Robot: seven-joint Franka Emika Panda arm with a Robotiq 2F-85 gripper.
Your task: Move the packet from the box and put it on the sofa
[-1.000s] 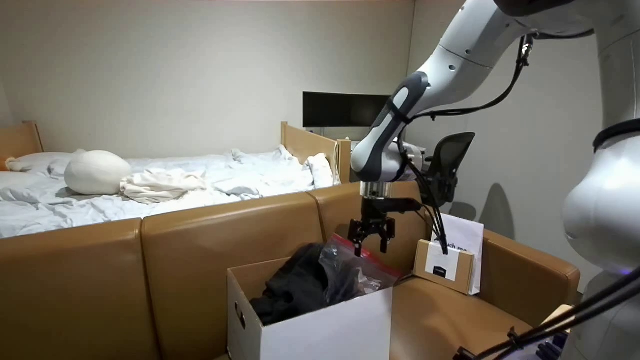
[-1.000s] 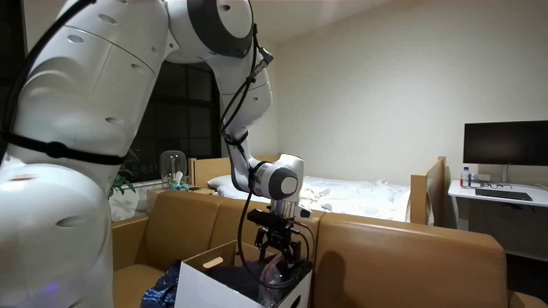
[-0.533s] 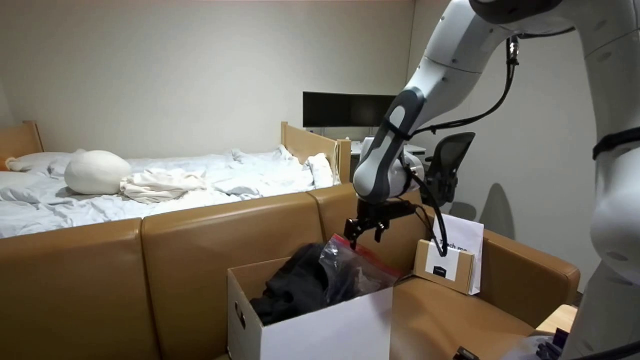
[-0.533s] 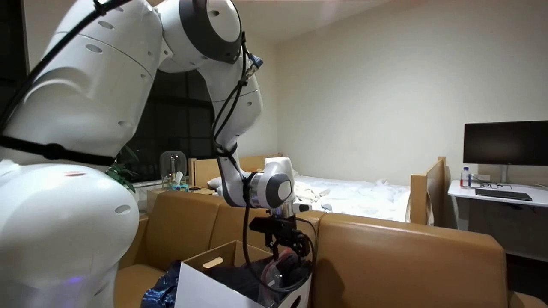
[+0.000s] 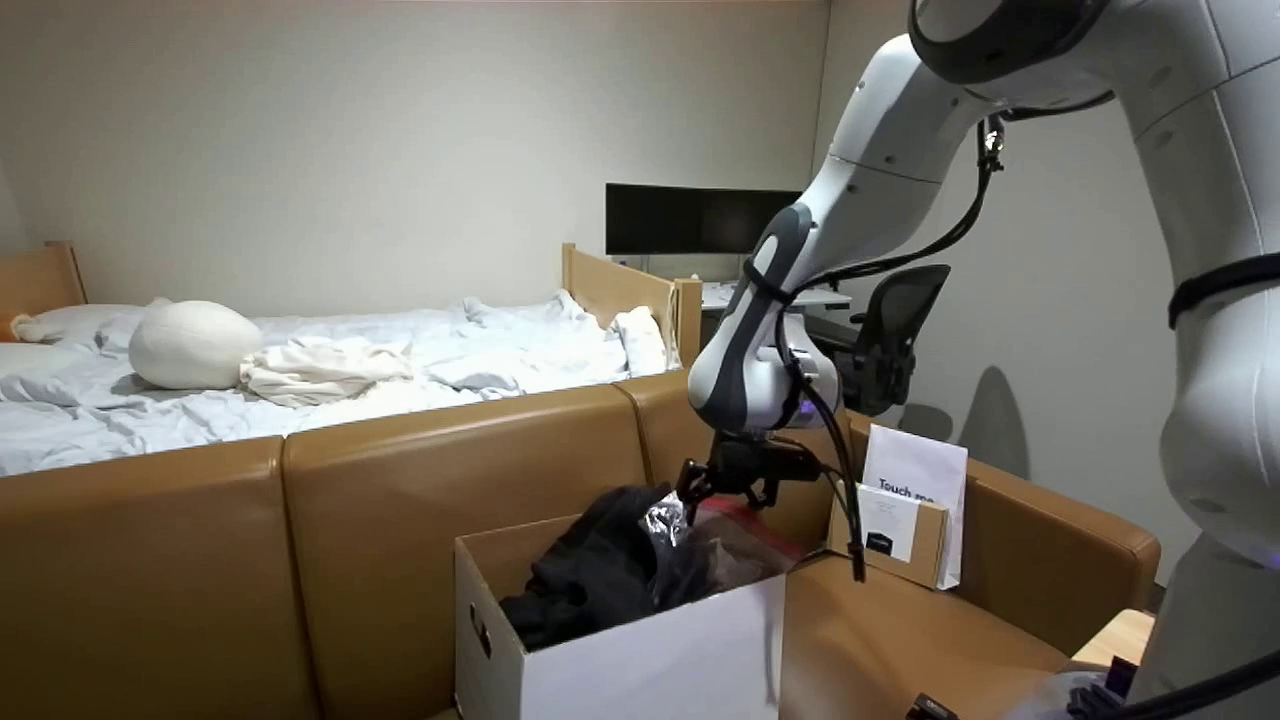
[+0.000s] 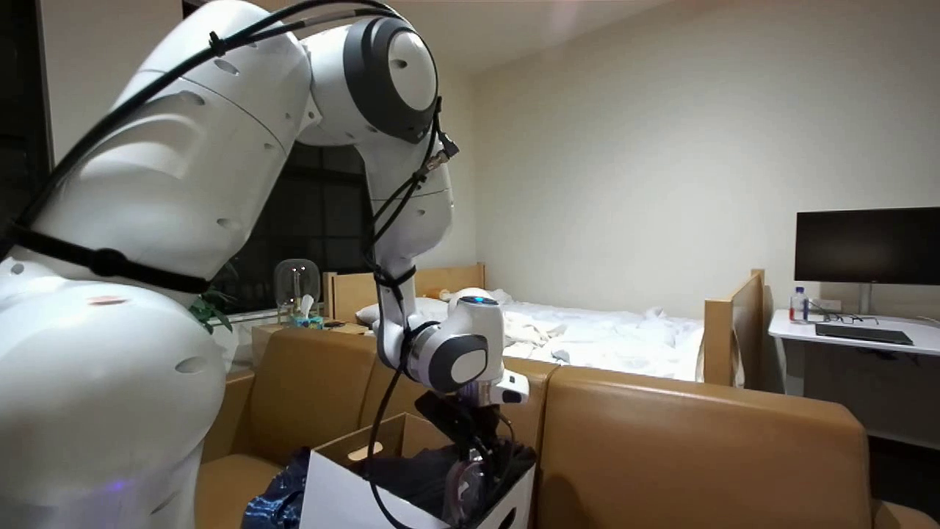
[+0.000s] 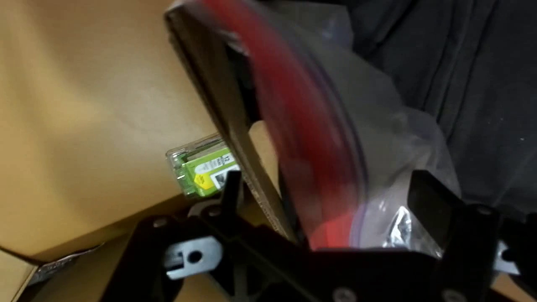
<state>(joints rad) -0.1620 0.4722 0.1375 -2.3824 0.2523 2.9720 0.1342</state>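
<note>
Over the last second the hand (image 7: pixel 329 191) has dropped from above the packet (image 7: pixel 325 155) to the level of its top, and the plastic's raised corner, seen in an exterior view, now bends and glints beside one finger. The hand is released: its fingers stand wide apart, with the packet's red strip running between them and nothing gripped. Whether either finger touches the plastic, I cannot tell. The packet is in the box (image 5: pixel 655 650), directly below the hand, with black fabric (image 7: pixel 495 105) past the finger on the box's inner side. So the approach looks nearly finished, and drawing the fingers together probably comes next. The box's cardboard edge also shows between them and could get pinched. The sofa (image 5: pixel 900 620) seat, just over that edge from the hand, awaits the packet.
</note>
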